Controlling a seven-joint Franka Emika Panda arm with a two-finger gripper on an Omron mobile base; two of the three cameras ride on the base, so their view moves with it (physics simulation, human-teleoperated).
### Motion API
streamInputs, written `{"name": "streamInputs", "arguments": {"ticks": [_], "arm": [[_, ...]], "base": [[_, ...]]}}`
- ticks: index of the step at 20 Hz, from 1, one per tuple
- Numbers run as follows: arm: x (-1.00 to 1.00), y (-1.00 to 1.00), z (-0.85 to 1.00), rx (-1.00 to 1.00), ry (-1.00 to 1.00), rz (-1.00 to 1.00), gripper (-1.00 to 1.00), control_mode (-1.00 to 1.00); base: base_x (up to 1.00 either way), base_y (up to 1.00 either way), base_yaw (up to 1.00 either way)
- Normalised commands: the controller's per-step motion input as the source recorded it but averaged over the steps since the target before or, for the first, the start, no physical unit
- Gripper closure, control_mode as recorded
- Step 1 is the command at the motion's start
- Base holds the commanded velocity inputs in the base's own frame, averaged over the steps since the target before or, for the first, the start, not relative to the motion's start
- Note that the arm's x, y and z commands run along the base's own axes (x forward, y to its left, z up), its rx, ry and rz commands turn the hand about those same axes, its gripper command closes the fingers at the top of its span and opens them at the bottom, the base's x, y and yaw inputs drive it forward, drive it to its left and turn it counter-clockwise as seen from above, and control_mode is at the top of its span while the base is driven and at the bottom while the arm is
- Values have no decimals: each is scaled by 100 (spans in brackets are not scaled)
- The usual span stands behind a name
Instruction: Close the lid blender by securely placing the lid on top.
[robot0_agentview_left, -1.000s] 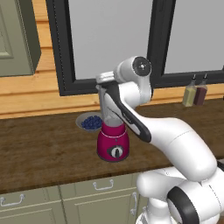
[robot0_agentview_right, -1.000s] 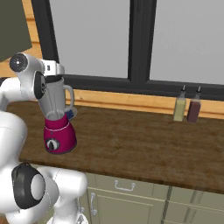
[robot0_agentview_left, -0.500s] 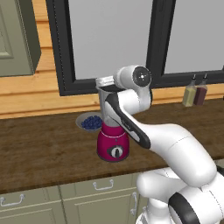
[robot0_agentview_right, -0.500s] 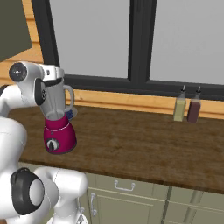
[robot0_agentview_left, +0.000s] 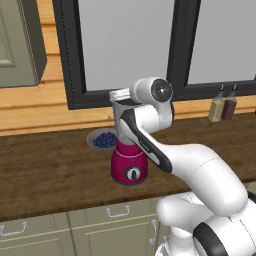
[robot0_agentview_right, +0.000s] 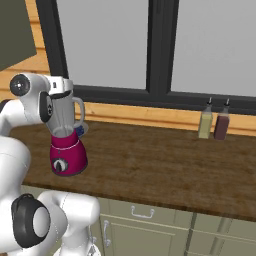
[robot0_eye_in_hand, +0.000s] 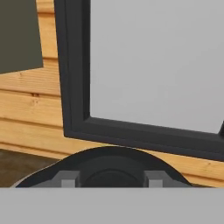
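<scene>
the lid (robot0_eye_in_hand: 111, 168) was a black disc with a raised centre, seen at the bottom of the hand view between the two fingers (robot0_eye_in_hand: 66, 180), which stood narrow and held it by its edges. in the left base view the gripper (robot0_agentview_left: 120, 97) was at the mouth of the blender (robot0_agentview_left: 128, 145); whether the lid was seated on the jar, i cannot tell. the blender stood upright on the counter (robot0_agentview_left: 50, 170), its handle to the right in the right base view, its magenta base with the knob facing front. a bowl (robot0_agentview_left: 102, 139) of blueberries sat just behind it on its left. two bottles (robot0_agentview_right: 214, 120) stood close together on the right, by the window (robot0_agentview_right: 150, 50).
</scene>
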Motion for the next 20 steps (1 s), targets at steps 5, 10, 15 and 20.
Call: {"name": "streamInputs", "arguments": {"ticks": [5,10,15,20], "arm": [[0,-20,-41,0,0,-1,100,-100],[0,-48,-51,0,6,-1,100,-100],[0,-28,-67,-1,11,-1,100,-100],[0,-28,-83,0,11,-4,100,-100]], "base": [[0,0,0],[0,0,0],[0,0,0],[0,0,0]]}}
